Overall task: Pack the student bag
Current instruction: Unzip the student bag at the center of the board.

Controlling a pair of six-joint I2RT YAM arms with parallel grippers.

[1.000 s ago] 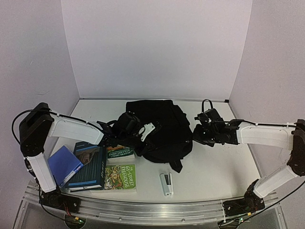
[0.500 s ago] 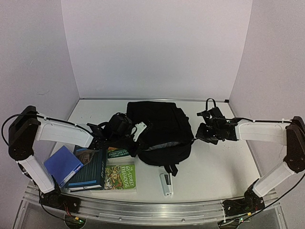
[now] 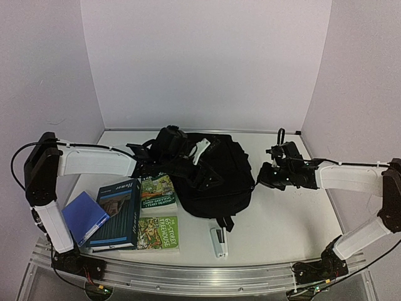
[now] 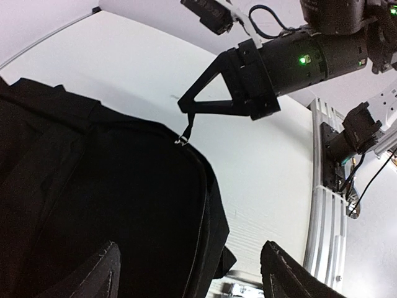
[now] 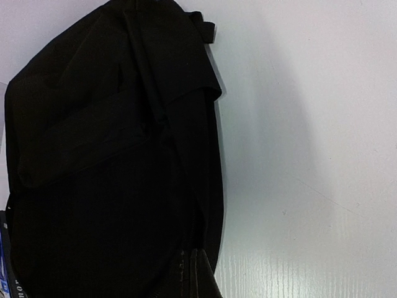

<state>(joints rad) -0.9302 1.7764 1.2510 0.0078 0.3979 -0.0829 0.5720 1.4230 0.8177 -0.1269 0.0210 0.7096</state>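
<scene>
Black fabric, the bag (image 3: 213, 182) lay in the middle of the white bench (image 3: 288, 219), with one strap end trailing toward the near edge. The left end effector (image 3: 195, 155) hung over the bag's far left part. Its fingers (image 4: 102, 273) were spread wide with nothing between them, and only bag cloth showed below. The right end effector (image 3: 258, 177) sat at the bag's right edge, jaws pressed together on a zip pull (image 4: 186, 124) that ran down to the slider on the bag's rim. To the near left lay a dark blue book (image 3: 119, 213). Beside it on the right were a green book (image 3: 157, 192) against the bag and a second green book (image 3: 158, 232) nearer. A blue folder (image 3: 84, 216) overlapped the dark book's left side. A white stapler (image 3: 218, 241) lay just near of the bag, apart from the books.
</scene>
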